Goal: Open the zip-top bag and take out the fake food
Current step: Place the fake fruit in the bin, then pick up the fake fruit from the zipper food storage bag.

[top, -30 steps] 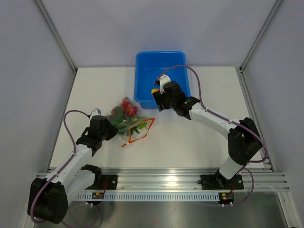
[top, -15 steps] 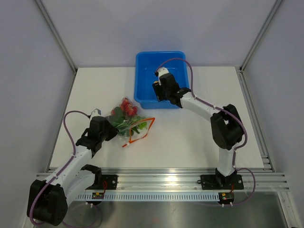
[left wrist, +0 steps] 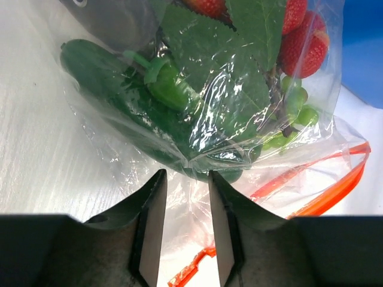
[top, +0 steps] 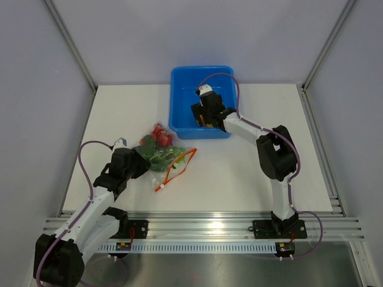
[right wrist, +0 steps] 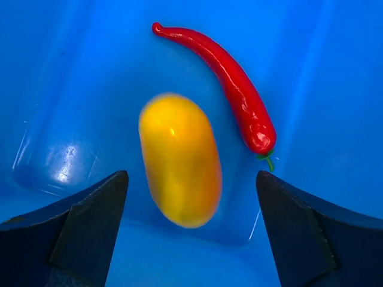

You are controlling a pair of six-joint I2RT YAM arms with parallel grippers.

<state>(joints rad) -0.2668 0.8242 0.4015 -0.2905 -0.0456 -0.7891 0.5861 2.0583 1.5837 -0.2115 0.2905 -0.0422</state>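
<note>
The clear zip-top bag (top: 160, 154) lies left of centre, its orange-red zip strip (top: 175, 166) gaping open toward the right. It holds green vegetables (left wrist: 128, 89), a leaf, small green balls and red strawberries (left wrist: 302, 36). My left gripper (top: 142, 166) is partly open at the bag's crinkled near-left edge; in the left wrist view (left wrist: 185, 176) the film runs between the narrow jaws. My right gripper (top: 203, 115) is wide open inside the blue tub (top: 182, 81). In the right wrist view (right wrist: 191, 176) a blurred orange-yellow pepper (right wrist: 179, 158) is below it, beside a red chili (right wrist: 239, 95).
The blue tub stands at the back centre of the white table. Grey walls with metal posts close in the table on three sides. A metal rail runs along the near edge by the arm bases.
My right gripper moved further into the tub and opened, letting go of the orange-yellow pepper. My left gripper opened partway.
</note>
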